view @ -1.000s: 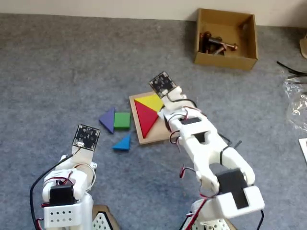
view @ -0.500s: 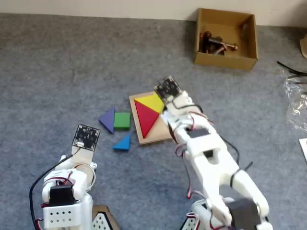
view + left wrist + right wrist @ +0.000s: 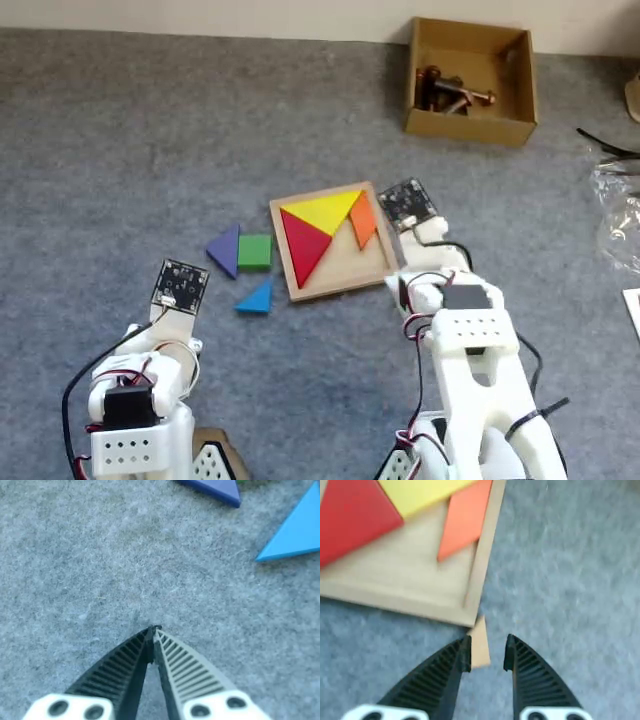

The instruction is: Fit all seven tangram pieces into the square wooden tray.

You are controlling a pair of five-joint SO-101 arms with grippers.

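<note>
The square wooden tray (image 3: 345, 283) (image 3: 405, 602) lies mid-table. In it are a red triangle (image 3: 303, 243) (image 3: 350, 515), a yellow triangle (image 3: 322, 211) (image 3: 420, 492) and an orange parallelogram (image 3: 364, 220) (image 3: 465, 520). Left of the tray on the carpet are a purple triangle (image 3: 226, 250) (image 3: 210, 486), a green square (image 3: 255, 251) and a blue triangle (image 3: 256, 298) (image 3: 295, 530). My right gripper (image 3: 486, 652) is open just off the tray's near right corner, with a small tan piece (image 3: 480, 647) on the carpet between its fingers. My left gripper (image 3: 152, 630) is shut over bare carpet, short of the blue triangle.
A cardboard box (image 3: 470, 80) holding metal parts stands at the back right. A clear plastic bag (image 3: 620, 225) and dark cables (image 3: 605, 145) lie at the right edge. Grey carpet covers the table.
My right arm has drawn back off the tray toward the near right, uncovering the orange parallelogram lying in the tray. The left arm has not moved.
</note>
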